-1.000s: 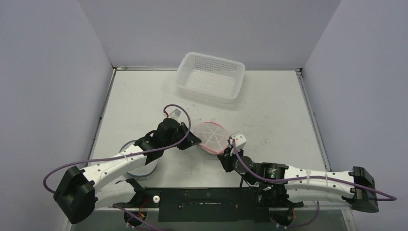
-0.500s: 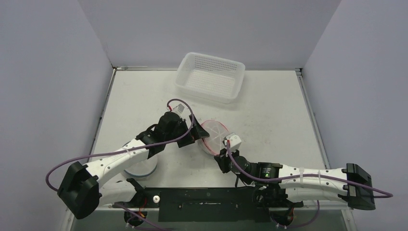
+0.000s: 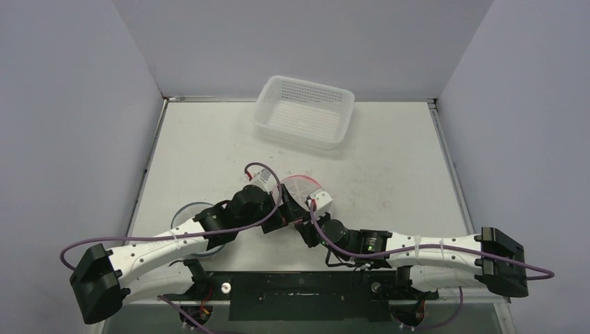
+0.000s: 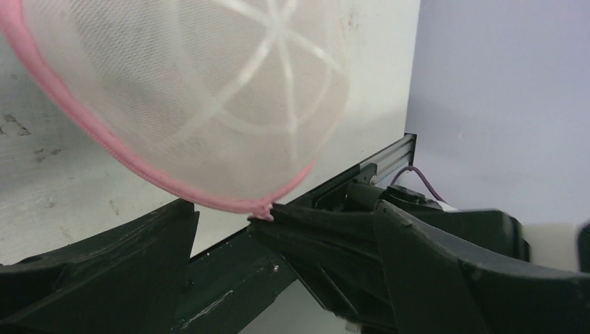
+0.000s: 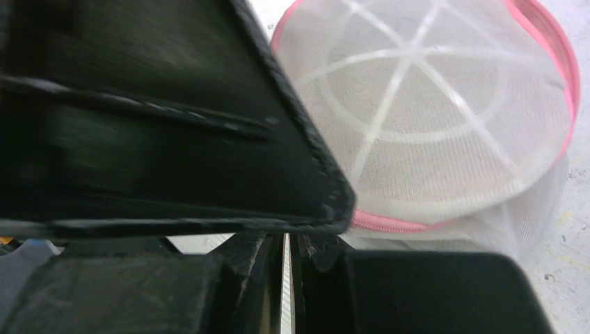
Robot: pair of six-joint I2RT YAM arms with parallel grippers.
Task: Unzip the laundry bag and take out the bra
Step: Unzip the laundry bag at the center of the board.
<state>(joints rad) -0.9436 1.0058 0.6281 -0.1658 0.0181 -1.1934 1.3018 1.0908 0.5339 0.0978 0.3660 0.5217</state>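
The left gripper [image 4: 285, 206] is found with its jaws spread wide and nothing held. The pink zip rim of the laundry bag [image 4: 195, 90] is seen just above the gap between them. The right gripper [image 5: 287, 241] is pressed shut, its tips nipping a pink tab on that rim, within the left jaws' gap. The bag's contents cannot be made out. A white basket [image 3: 304, 111] is noted well beyond both jaws.

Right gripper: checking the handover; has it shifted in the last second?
Yes. The right gripper, shut on the bag, moved left: from under the basket's right edge to nearer its middle.
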